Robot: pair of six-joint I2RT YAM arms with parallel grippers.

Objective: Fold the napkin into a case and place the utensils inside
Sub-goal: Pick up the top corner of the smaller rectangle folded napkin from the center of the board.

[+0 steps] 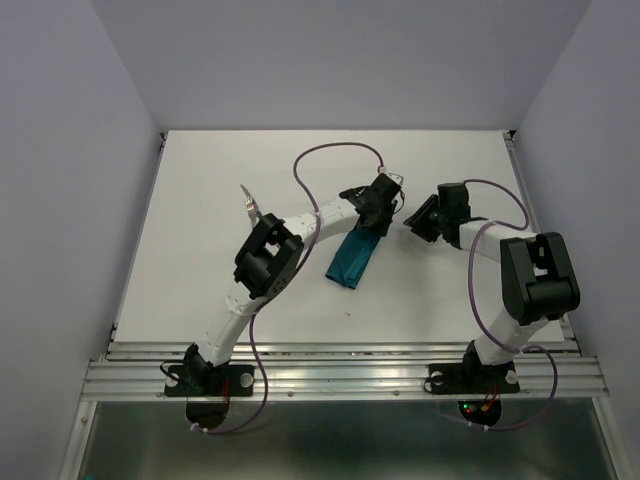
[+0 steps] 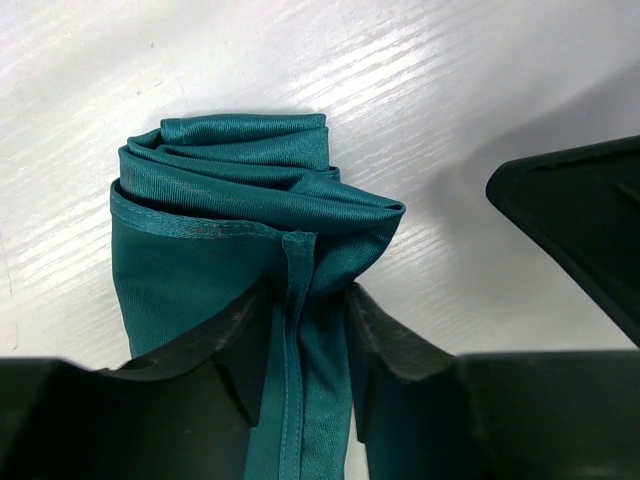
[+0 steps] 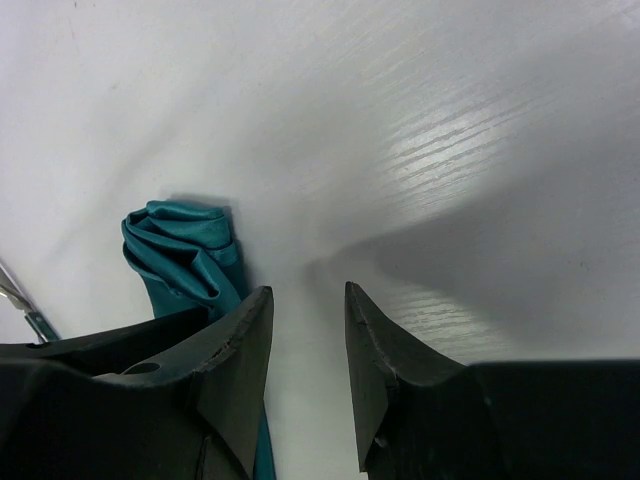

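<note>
Middle of the white tabletop [image 1: 200,290], slightly right: the teal-green cloth napkin [image 1: 350,262] lies rolled into a narrow pouch, its long axis running near to far.

At its far end the left gripper [image 2: 308,345] has its jaws drawn narrow onto the hemmed fold, with cloth filling the gap. We judge this pins the mouth end so the case holds its shape.

Just beside it, to the right, the right gripper [image 3: 308,300] hangs over bare tabletop, jaws part open and holding nothing. We think it is free to fetch cutlery.

Toward the far-left corner a slim silver-headed utensil [image 1: 248,203] lies outside the case. The left arm covers its handle, so there may be more.
</note>
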